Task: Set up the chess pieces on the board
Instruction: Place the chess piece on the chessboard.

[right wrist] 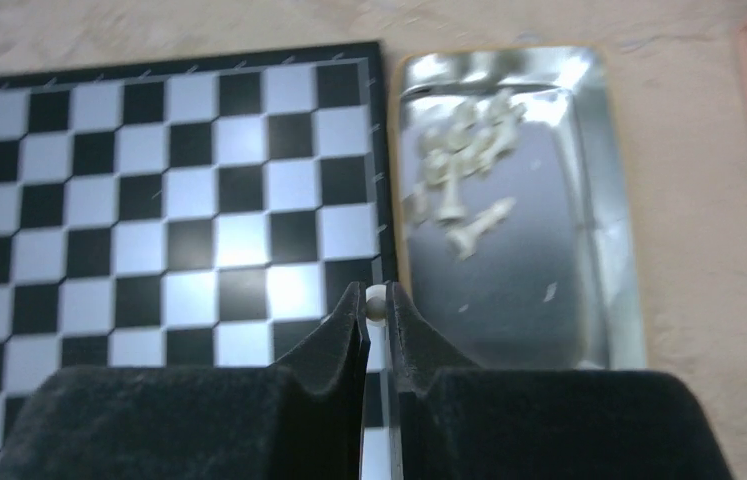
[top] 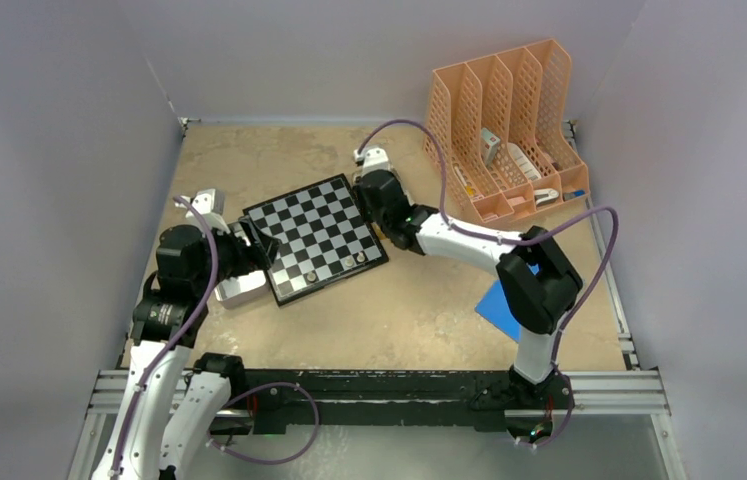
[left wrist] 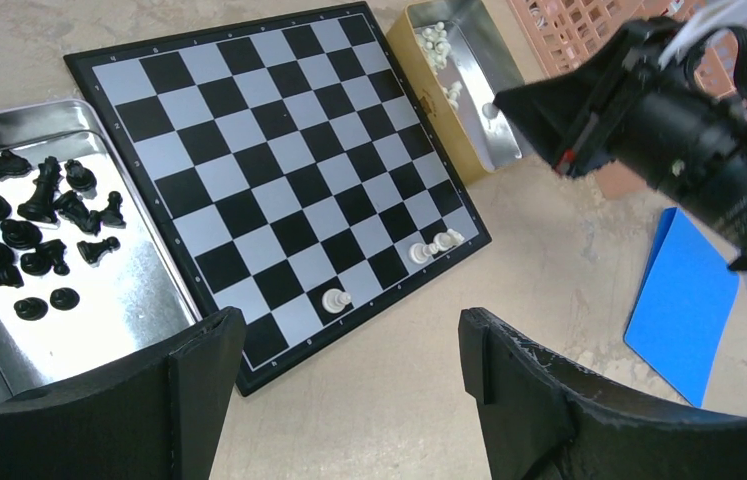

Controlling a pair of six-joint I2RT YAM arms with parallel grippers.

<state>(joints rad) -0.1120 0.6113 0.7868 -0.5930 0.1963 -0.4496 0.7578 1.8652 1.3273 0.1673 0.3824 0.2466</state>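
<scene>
The chessboard [top: 315, 238] lies mid-table; it also shows in the left wrist view [left wrist: 279, 170] and the right wrist view [right wrist: 169, 200]. Three pale pieces stand near its front edge [left wrist: 336, 299], [left wrist: 419, 252], [left wrist: 444, 240]. Black pieces [left wrist: 34, 225] lie in a metal tray [left wrist: 139, 290] at the board's left. Pale pieces [right wrist: 464, 165] lie in a second metal tray [right wrist: 549, 260] at the board's right. My right gripper [right wrist: 376, 303] is shut on a pale piece [right wrist: 376, 303] above the board's right edge. My left gripper [left wrist: 349, 345] is open and empty above the board's left edge.
An orange file rack [top: 504, 130] stands at the back right. A blue sheet [top: 504, 305] lies on the table under the right arm, also in the left wrist view [left wrist: 684, 300]. Grey walls enclose the table on three sides.
</scene>
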